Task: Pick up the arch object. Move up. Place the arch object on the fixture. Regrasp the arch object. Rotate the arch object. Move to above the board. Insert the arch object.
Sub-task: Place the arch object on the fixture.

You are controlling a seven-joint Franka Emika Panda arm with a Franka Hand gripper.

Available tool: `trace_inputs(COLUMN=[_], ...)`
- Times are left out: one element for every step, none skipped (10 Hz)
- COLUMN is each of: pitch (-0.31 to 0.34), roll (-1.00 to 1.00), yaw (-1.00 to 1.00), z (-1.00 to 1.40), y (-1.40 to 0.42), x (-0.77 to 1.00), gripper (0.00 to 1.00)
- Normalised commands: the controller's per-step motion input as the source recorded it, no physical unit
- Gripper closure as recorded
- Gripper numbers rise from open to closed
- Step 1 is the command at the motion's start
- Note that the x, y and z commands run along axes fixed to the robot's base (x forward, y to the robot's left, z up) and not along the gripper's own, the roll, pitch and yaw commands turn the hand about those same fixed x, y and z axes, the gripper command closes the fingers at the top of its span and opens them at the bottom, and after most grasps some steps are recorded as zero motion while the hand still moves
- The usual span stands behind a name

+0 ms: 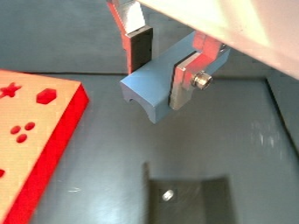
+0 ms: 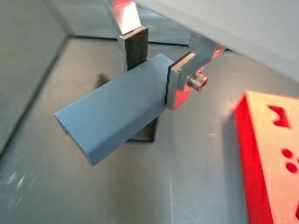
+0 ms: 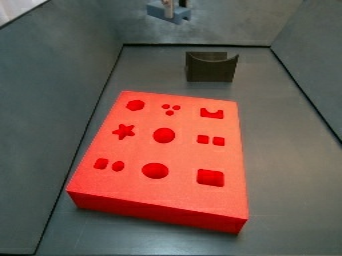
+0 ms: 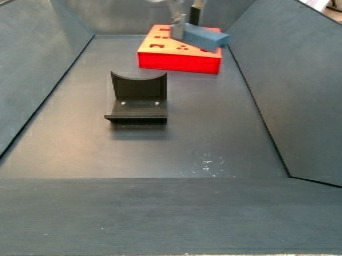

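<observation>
Arch object (image 2: 117, 114) is hanging in the air, pinched between the two silver fingers (image 1: 184, 80) of the gripper (image 1: 163, 66), which is clamping it at one end so that most of the pale blue block is jutting out free; in a wrist view its curved notch (image 1: 142, 102) is showing on the underside; the gripper (image 4: 187, 18) is sitting high above the floor in a side view, the block (image 4: 203, 37) tilting below it; the fixture (image 4: 136, 98) is standing on the grey floor beneath, its U-shaped notch facing up, apart from the block; the board (image 3: 167, 150) is lying well apart from the fixture, its cutouts unfilled; judging by the height and the fixture (image 1: 187, 197) appearing below the gripper, the arm is probably carrying the block over for placing on the fixture, since the end grip is likely unsuitable for inserting.
</observation>
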Motion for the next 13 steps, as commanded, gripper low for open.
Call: trace_inputs(pitch=[-0.012,-0.012,-0.012,-0.010,-0.006,-0.002,0.011,0.032,0.054,0.076,0.096,0.022,0.034], roll=[0.12,0.12,0.13,0.13,0.15,0.15,0.18,0.21,0.20,0.18,0.15,-1.00,-1.00], yaw=[-1.00,-1.00,-1.00,-1.00,-1.00,-1.00,-1.00,-1.00,-0.85,-0.60,-0.40,-0.17,-0.14], z=[-0.17,-0.16,-0.14,-0.13,-0.11,-0.10,-0.09,-0.07,-0.05,-0.04,-0.03,0.52,0.49], y=[-0.31,-0.28,-0.22,-0.20,-0.15,-0.13,-0.10,-0.06,-0.04,-0.03,-0.02,0.87,0.83], x=[1.00,1.00,1.00,1.00,1.00,1.00,1.00,0.97,0.87,0.78,0.69,0.24,0.15], gripper=[1.00,1.00,1.00,1.00,1.00,1.00,1.00,1.00,1.00,1.00,1.00,1.00,1.00])
